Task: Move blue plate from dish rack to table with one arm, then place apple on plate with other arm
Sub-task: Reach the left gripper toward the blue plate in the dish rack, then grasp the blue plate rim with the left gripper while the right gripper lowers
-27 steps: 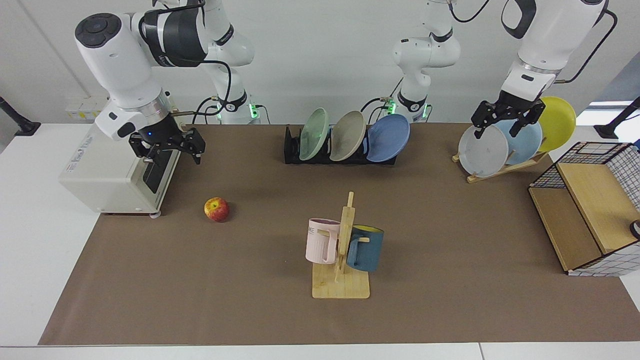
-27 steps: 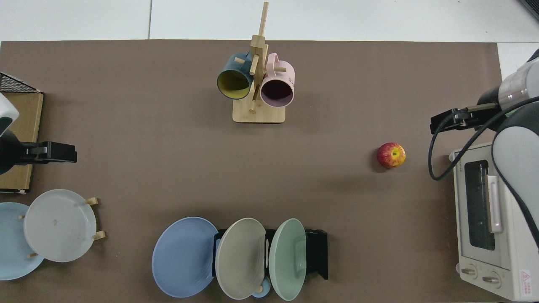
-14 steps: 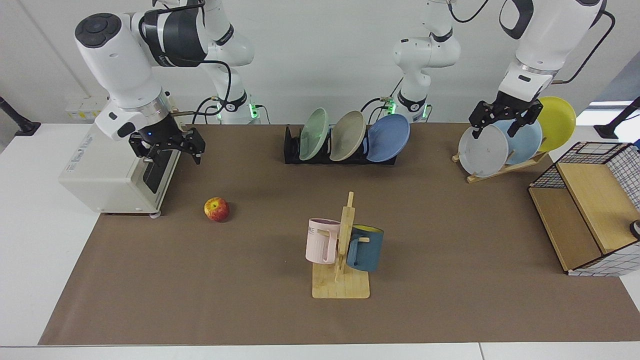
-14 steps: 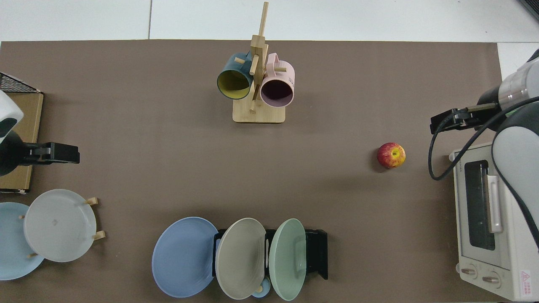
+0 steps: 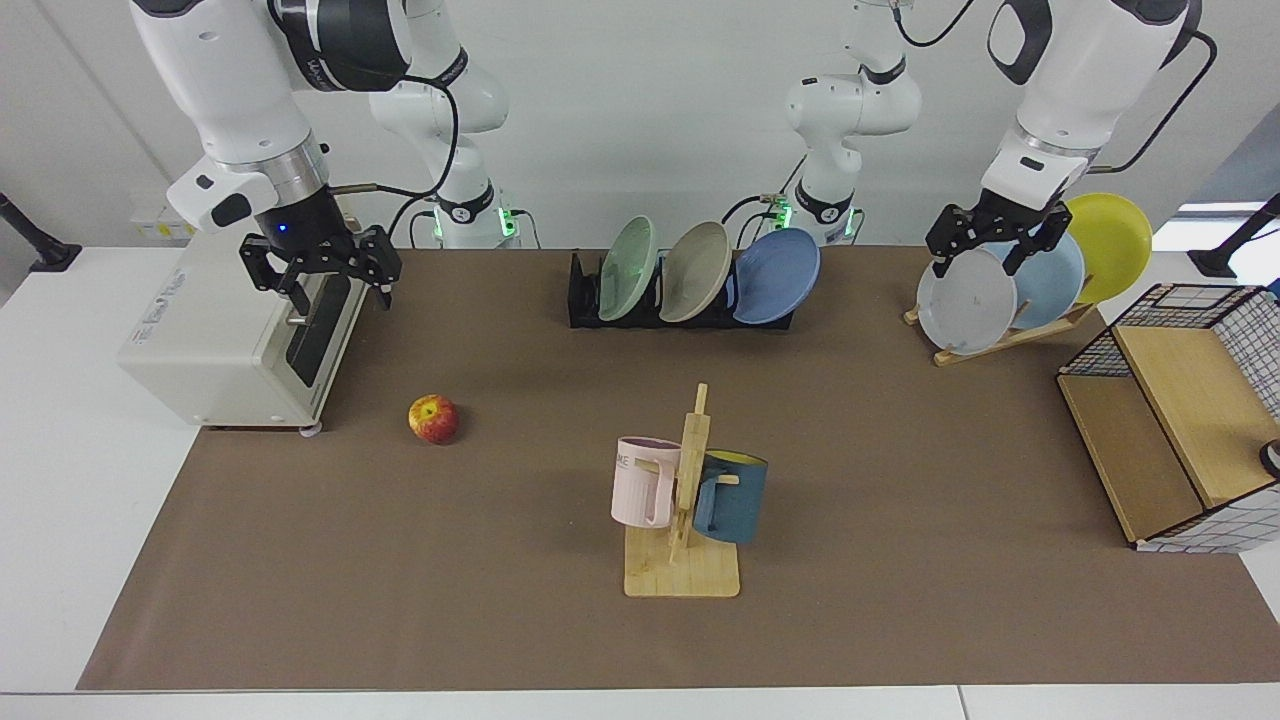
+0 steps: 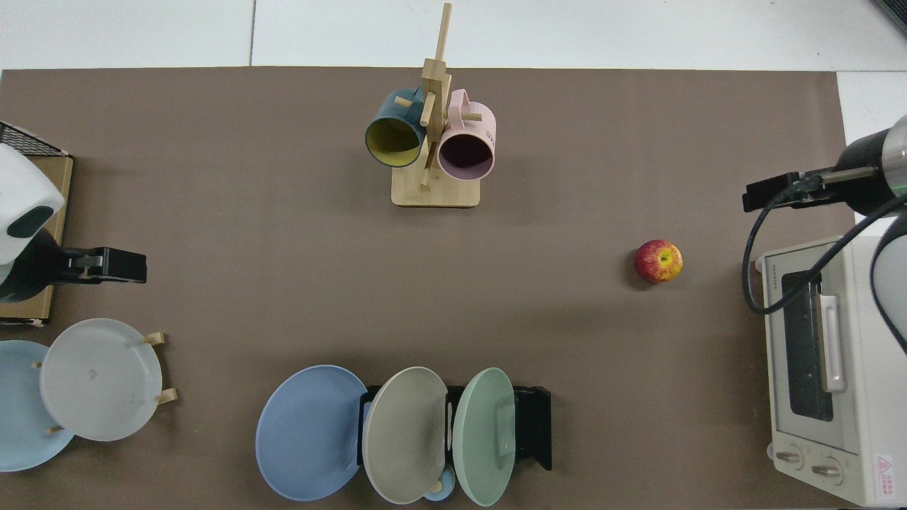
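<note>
The blue plate [image 5: 778, 275] [image 6: 308, 432] leans in the end slot of the black dish rack [image 5: 585, 300] [image 6: 533, 425], beside a beige and a green plate. On the brown table [image 5: 900, 500], the apple [image 5: 433, 418] [image 6: 658, 261] lies near the toaster. My right gripper [image 5: 340, 295] [image 6: 755, 198] hangs open above the toaster's front, up and back from the apple. Far from the dish rack, my left gripper [image 5: 975, 265] [image 6: 134, 265] hovers open in front of the grey plate in the wooden rack. Neither gripper holds anything.
A white toaster oven [image 5: 220, 340] stands on the apple's side. In mid-table a wooden mug stand [image 5: 685, 500] carries a pink and a dark blue mug. The wooden plate rack [image 5: 1000, 335] holds grey, pale blue and yellow plates. Beside it is a wire basket [image 5: 1170, 420].
Only the right gripper has risen. The left one has shifted slightly toward the dish rack.
</note>
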Action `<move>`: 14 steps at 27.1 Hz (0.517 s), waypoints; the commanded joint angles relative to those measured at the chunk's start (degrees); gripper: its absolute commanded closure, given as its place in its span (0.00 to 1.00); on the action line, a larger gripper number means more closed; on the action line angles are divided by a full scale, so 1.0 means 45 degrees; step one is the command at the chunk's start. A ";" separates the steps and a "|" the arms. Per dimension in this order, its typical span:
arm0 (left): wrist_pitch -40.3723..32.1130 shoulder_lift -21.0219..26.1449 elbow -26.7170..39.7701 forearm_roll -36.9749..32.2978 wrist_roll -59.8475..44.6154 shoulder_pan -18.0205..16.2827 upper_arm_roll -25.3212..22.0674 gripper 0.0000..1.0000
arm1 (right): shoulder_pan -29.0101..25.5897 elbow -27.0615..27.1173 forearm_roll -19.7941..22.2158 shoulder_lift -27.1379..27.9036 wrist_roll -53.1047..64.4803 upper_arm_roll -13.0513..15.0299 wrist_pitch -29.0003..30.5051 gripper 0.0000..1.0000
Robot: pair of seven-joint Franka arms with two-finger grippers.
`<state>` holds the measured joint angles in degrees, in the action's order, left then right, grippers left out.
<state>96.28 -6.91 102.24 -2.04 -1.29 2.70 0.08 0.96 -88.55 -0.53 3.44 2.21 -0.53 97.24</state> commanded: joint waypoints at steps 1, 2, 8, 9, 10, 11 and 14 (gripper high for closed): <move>-0.0107 -0.0456 0.0542 -0.1556 -0.0745 -0.0035 0.1015 0.00 | -0.0154 -0.0283 -0.0098 -0.0140 -0.0238 -0.0136 0.0053 0.00; -0.0088 -0.0650 0.0775 -0.1830 -0.1212 -0.0035 0.1327 0.00 | -0.0154 -0.0341 -0.0098 -0.0217 -0.0238 -0.0155 -0.0064 0.00; 0.0050 -0.2309 0.2883 -0.2848 -0.2544 -0.0054 0.2929 0.00 | -0.0037 -0.0498 0.0038 -0.0335 -0.0238 -0.0155 -0.0124 0.00; 0.0049 -0.2583 0.3331 -0.2868 -0.2622 -0.0054 0.3202 0.00 | 0.0060 -0.0692 0.0194 -0.0413 -0.0258 -0.0156 0.0011 0.00; 0.0107 -0.2895 0.3877 -0.2868 -0.2778 -0.0054 0.3534 0.00 | 0.0138 -0.1003 0.0195 -0.0529 -0.0258 -0.0136 0.0167 0.00; 0.0224 -0.3169 0.4405 -0.2868 -0.2972 -0.0054 0.3885 0.00 | 0.0197 -0.1296 0.0234 -0.0569 -0.0238 -0.0155 0.0343 0.00; 0.1237 -0.4028 0.6240 -0.2810 -0.3947 -0.0074 0.4883 0.00 | 0.0217 -0.2175 0.0215 -0.0589 -0.0258 -0.0175 0.1143 0.00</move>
<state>95.98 -15.92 115.57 -13.46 -13.93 2.73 16.94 1.44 -90.73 -0.43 3.14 2.21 -0.98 97.49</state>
